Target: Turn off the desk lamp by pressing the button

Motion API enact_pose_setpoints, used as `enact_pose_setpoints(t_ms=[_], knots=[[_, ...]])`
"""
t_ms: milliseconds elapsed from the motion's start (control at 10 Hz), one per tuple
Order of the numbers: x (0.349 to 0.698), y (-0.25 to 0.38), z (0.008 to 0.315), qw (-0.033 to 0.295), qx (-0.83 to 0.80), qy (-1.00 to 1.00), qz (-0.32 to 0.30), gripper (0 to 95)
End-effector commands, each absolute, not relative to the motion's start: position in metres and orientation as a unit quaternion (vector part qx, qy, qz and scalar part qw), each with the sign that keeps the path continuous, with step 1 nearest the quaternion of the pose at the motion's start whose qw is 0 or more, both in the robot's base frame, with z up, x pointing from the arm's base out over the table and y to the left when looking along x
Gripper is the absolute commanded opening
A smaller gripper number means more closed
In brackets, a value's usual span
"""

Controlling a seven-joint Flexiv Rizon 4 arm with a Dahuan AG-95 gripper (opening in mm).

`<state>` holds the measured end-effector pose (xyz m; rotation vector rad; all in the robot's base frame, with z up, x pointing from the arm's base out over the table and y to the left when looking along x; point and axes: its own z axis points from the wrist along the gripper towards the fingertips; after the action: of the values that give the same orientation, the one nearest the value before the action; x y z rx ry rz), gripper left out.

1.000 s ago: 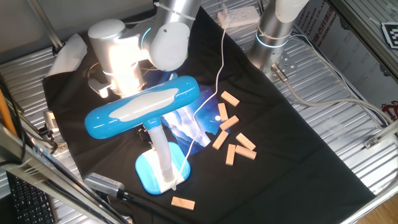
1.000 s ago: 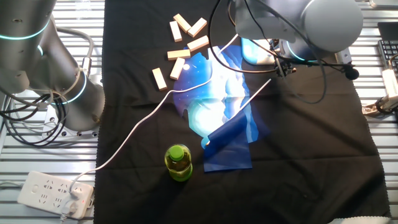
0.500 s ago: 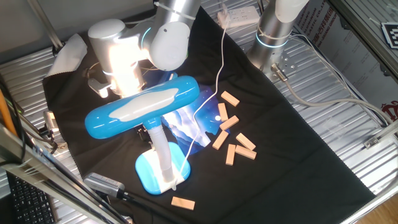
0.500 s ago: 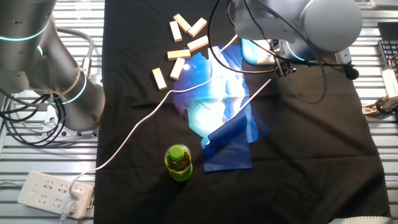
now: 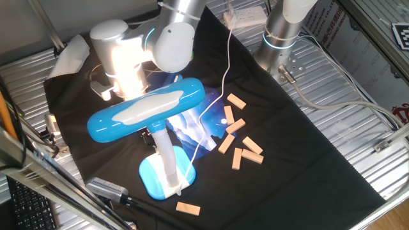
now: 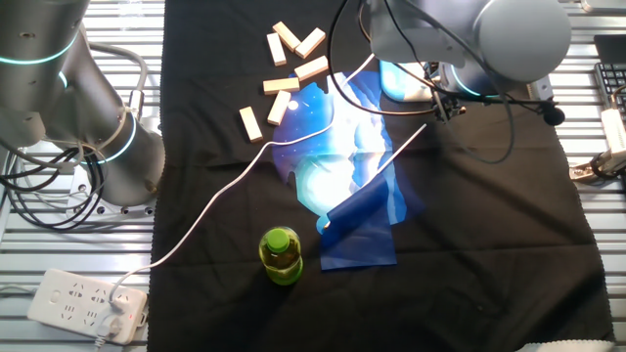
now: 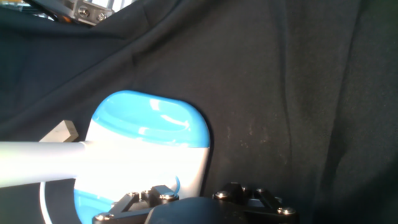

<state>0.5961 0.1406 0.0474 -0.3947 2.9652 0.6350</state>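
Hand view: your claw (image 7: 186, 202) hovers above the desk lamp (image 5: 150, 115) base, likely seeking its button.
Claw: can't tell (fingertips hidden).

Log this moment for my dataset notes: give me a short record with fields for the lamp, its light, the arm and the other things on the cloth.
lamp: desk lamp, sky-blue head with white top panel, white neck, blue base, upright on the black cloth
light: on; bright blue-white printed sheet lit on the cloth
cord: white cord running to a power strip
arm: over the lamp's base end
gripper: fingertips not visible in any view
other things: wooden blocks scattered beside the lamp; green bottle upright
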Motion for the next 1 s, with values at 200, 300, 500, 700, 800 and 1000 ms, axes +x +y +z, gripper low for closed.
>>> enact_pose_setpoints(t_ms=[200, 300, 500, 700, 800, 1000], knots=[[0.5964, 0.1408, 0.0478, 0.039, -0.129, 0.969, 0.207, 57.0], [0.5963, 0.1410, 0.0477, 0.039, -0.130, 0.969, 0.207, 57.0], [0.5964, 0.1415, 0.0479, 0.037, -0.127, 0.970, 0.206, 38.0], [0.5965, 0.1421, 0.0480, 0.036, -0.126, 0.970, 0.205, 19.0], [0.5965, 0.1422, 0.0480, 0.036, -0.125, 0.970, 0.205, 19.0], [0.5967, 0.1427, 0.0483, 0.035, -0.121, 0.970, 0.206, 0.0]])
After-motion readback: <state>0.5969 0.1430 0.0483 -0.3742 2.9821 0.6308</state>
